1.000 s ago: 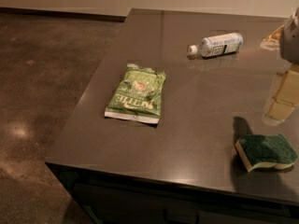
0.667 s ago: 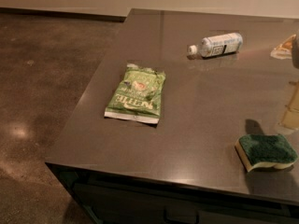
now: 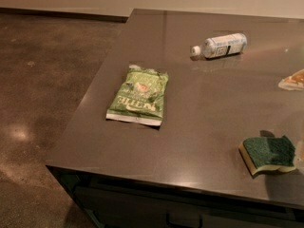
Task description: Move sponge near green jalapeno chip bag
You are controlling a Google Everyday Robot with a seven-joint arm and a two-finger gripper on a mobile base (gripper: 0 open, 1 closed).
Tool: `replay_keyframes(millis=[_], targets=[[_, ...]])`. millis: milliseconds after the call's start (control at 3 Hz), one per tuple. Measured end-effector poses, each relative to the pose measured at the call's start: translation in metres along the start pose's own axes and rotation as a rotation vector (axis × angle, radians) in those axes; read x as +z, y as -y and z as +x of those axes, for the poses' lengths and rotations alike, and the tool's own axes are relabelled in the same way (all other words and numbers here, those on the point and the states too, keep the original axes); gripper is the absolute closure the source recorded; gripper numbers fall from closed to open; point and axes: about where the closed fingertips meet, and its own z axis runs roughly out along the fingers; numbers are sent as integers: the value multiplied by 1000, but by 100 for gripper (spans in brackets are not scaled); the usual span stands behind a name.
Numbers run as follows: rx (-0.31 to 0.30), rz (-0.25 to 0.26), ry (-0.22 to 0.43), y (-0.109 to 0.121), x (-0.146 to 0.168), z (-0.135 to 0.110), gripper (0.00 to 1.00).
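Peeking in at the 3 o'clock frame edge, end effector [image 3: 300,153], fully open. Just beside, sponge [image 3: 268,153], green up, long axis 9-to-3, near table [image 3: 204,122] front edge. Well apart toward 10 o'clock, green jalapeno chip bag [image 3: 138,96], lengthwise 12-to-6, bare surface between.

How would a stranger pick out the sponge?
With the tool barely in view, start at the dark tabletop, front right. The small wavy-edged sponge lies there, dark green over yellow foam, unlike the light-green chip bag and clear bottle.
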Motion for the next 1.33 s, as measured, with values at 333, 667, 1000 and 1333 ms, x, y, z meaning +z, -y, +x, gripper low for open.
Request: replay_keyframes(millis=[333, 667, 1000, 1333], targets=[[-32, -20, 1, -20, 23, 4, 0], [-57, -14, -5, -25, 45, 9, 0], [-73, -12, -21, -22, 62, 18, 0], [-85, -18, -39, -17, 74, 27, 0]])
